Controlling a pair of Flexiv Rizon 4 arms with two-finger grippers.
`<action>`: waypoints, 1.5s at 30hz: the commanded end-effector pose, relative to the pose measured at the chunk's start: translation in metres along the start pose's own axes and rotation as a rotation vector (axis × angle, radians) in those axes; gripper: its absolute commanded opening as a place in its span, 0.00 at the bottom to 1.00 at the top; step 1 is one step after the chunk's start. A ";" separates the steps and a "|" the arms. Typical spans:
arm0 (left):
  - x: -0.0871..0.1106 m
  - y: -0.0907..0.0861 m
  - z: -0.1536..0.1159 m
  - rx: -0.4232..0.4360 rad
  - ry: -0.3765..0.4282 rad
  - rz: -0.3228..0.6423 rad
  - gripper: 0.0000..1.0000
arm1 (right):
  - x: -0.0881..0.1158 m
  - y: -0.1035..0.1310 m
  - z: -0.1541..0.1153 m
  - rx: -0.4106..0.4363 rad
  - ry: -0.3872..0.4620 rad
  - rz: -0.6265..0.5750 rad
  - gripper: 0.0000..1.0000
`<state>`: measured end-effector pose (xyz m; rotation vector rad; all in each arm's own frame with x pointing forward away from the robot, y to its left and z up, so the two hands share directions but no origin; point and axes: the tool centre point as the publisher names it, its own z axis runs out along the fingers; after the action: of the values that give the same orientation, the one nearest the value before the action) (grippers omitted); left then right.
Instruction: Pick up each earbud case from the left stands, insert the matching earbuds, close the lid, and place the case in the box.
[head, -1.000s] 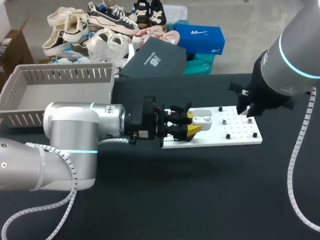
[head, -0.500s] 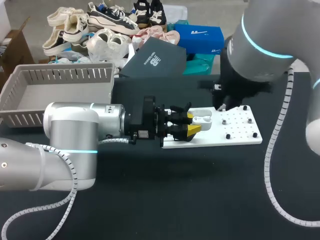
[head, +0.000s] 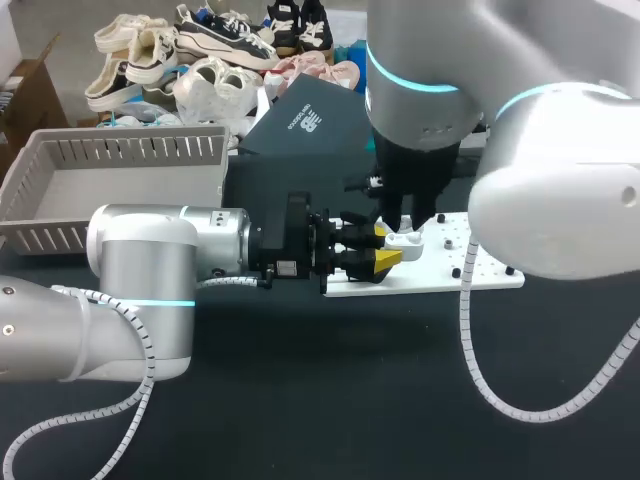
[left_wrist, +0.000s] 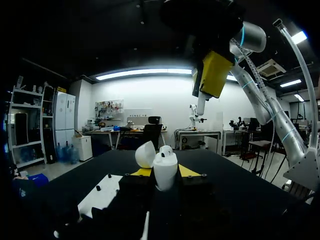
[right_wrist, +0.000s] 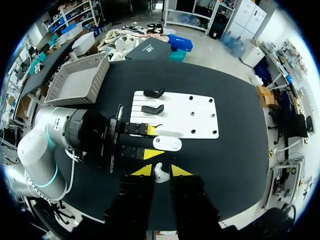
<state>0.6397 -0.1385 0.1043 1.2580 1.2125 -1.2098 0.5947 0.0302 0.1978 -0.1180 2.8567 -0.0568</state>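
While left jaws clamp the open case (left_wrist: 165, 171), right jaws pinch an earbud (right_wrist: 159, 173).

The head camera sits above and behind the robot and looks down at a slant on the black table (head: 300, 420). The grey basket (head: 60, 200) lies far left, the white board (head: 495, 275) mid-table, and the right arm (head: 450, 60) looms close to the lens. The left wrist camera lies low, almost at table level, facing flat across the table, with the earbud case (left_wrist: 165, 170) very near, gripped by the left gripper (left_wrist: 165, 173). The right wrist camera hangs high, facing straight down, with the right gripper (right_wrist: 161, 171) nipping an earbud (right_wrist: 159, 174) in its foreground. All three share the case and board. The head and right wrist views also share the basket and left arm (head: 150, 270).
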 end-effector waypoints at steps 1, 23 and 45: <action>0.000 -0.001 0.000 -0.005 -0.001 0.002 0.00 | -0.005 0.003 0.000 0.011 0.055 -0.001 0.00; 0.000 -0.001 0.000 -0.005 -0.001 0.002 0.00 | -0.016 -0.002 0.010 -0.093 0.111 -0.036 0.00; 0.000 -0.001 0.000 -0.005 -0.001 0.002 0.00 | -0.019 0.005 0.034 -0.059 0.098 -0.033 0.00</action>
<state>0.6396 -0.1385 0.1043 1.2580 1.2125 -1.2098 0.6184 0.0319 0.1749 -0.1865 2.9571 0.0238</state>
